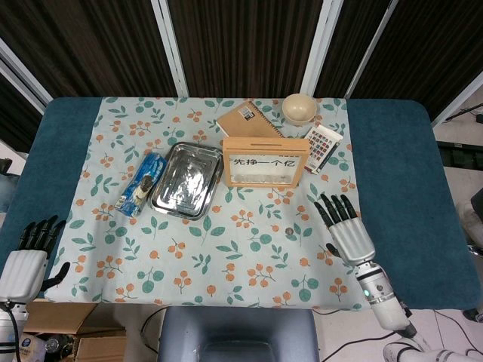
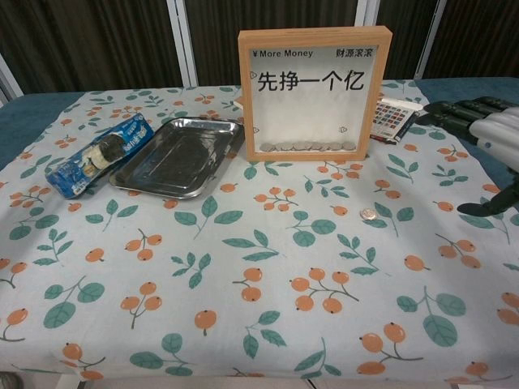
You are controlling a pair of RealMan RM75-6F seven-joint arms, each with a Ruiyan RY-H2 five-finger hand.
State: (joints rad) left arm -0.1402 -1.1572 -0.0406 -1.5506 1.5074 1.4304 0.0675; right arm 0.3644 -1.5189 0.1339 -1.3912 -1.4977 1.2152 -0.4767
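Observation:
My right hand [image 1: 346, 230] hovers open over the right part of the floral cloth, fingers spread and holding nothing; the chest view catches it at the right edge [image 2: 485, 130]. A small coin [image 1: 287, 231] lies on the cloth just left of it, also seen low and right of centre [image 2: 368, 214]. Behind the coin stands a wooden framed coin box [image 1: 265, 162] with Chinese lettering and coins in its bottom [image 2: 313, 83]. My left hand [image 1: 29, 256] rests open off the table's near left corner, holding nothing.
A steel tray [image 1: 186, 179] and a blue snack packet [image 1: 141, 183] lie left of the box. Behind the box are a brown notebook [image 1: 248, 119], a cream bowl [image 1: 299, 108] and a colour-swatch card [image 1: 323, 147]. A cardboard box [image 1: 68, 332] sits on the floor, lower left.

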